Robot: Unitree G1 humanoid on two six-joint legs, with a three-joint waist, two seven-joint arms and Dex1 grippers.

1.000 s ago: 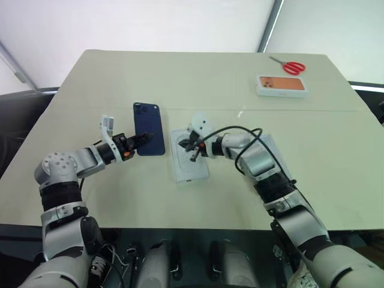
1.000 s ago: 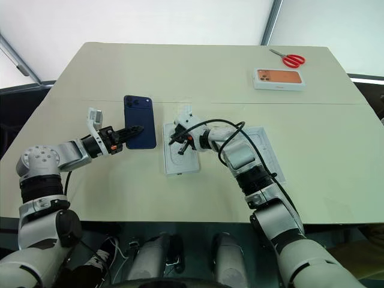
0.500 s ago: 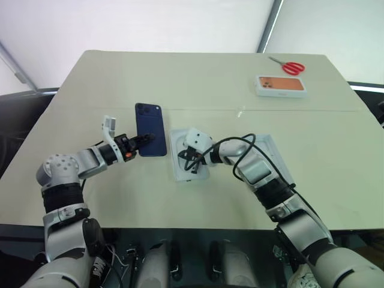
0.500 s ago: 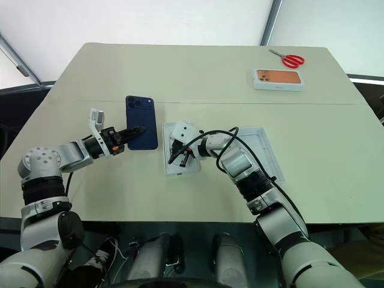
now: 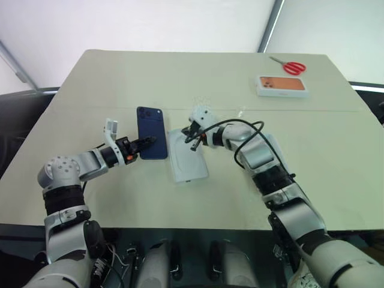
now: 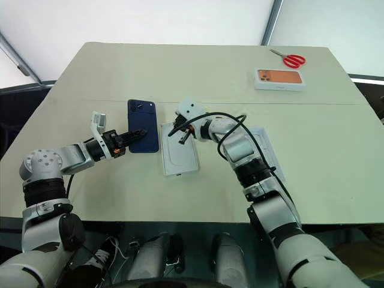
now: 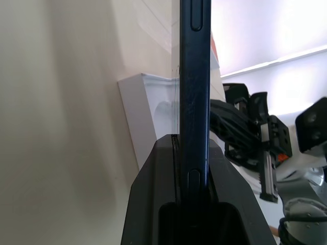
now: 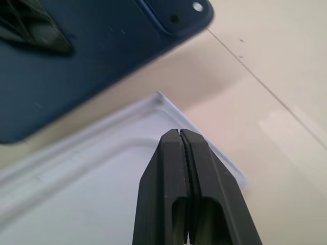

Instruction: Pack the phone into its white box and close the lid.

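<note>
- Two arms are reaching over the beige table (image 5: 180, 78), one from each side.
- On the left, the left gripper (image 5: 146, 141) is clamping the left long edge of the phone (image 5: 152, 132), its two black fingers pinched on the phone's faces, as the left wrist view shows with the navy edge (image 7: 193, 102) running up between them.
- That phone is showing its dark blue back, camera bump at the far end, and is sitting just left of the white piece; whether it is touching the table I cannot tell.
- Its arm is stretching forward and inward, forearm nearly level, gripper pointing toward the middle of the table.
- Just right of the phone, a white rectangular piece with a rounded outline (image 5: 187, 157) is lying flat on the table; whether it is the box or an insert I cannot tell.
- Over that piece's far end, the right gripper (image 5: 193, 139) is hovering with its fingers pressed together and nothing between them; the right wrist view shows the shut tips (image 8: 180, 137) above the white corner.
- Its arm is bending in from the right, elbow out, wrist angling left and slightly downward.
- Under the right forearm, another white tray-like piece (image 6: 264, 141) is lying partly hidden.
- Far right, a white box with an orange phone picture (image 5: 282, 85) is sitting beside red scissors (image 5: 290, 66).
</note>
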